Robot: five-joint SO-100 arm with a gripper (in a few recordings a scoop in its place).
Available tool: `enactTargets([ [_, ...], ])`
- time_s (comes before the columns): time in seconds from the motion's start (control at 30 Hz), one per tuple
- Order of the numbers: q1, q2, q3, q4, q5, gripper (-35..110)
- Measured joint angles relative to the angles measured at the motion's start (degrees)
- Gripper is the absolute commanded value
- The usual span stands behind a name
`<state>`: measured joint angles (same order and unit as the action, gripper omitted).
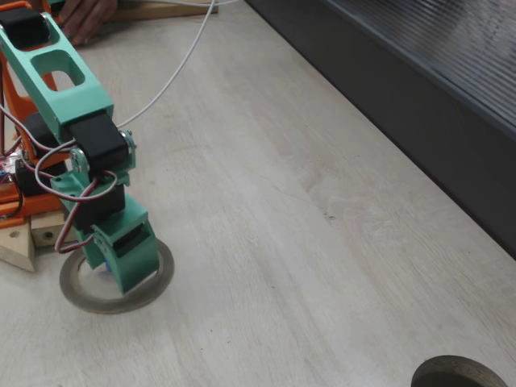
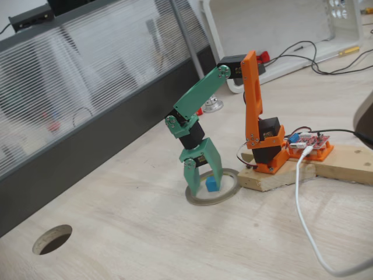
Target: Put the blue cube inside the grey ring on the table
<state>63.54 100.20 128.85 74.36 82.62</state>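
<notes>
A white cable [image 2: 303,216] trails across the boards beside my wooden base block [image 2: 303,169], where a small red circuit board [image 2: 312,142] sits. A round hole [image 2: 52,239] is cut in the surface. A dark grey ledge [image 1: 419,105] runs under ribbed translucent panelling [image 2: 76,87]. Someone's hand [image 1: 85,18] rests nearby, perhaps on wood.

Pale whitish-beige wood-grain table [image 1: 322,201], matt, faint plank lines. On it a thin flat grey-brown ring [image 2: 228,193], dull finish, yellowish inner rim; inside the ring a small bright blue cube [image 2: 211,185], smooth, plastic-looking. Green matt plastic gripper [image 2: 201,175] above the ring, with black motor blocks; beside the ring a raw pale wooden base block [image 2: 274,177] under orange plastic arm parts [image 2: 253,93].
</notes>
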Motion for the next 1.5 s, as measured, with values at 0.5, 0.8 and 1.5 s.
enactTargets([
  [0.5,0.0,0.0,-4.7,11.2,0.0,47],
  [0.8,-0.3,0.0,-18.4,23.3,0.0,47],
  [1.5,-0.3,0.0,-20.1,29.9,0.1,45],
])
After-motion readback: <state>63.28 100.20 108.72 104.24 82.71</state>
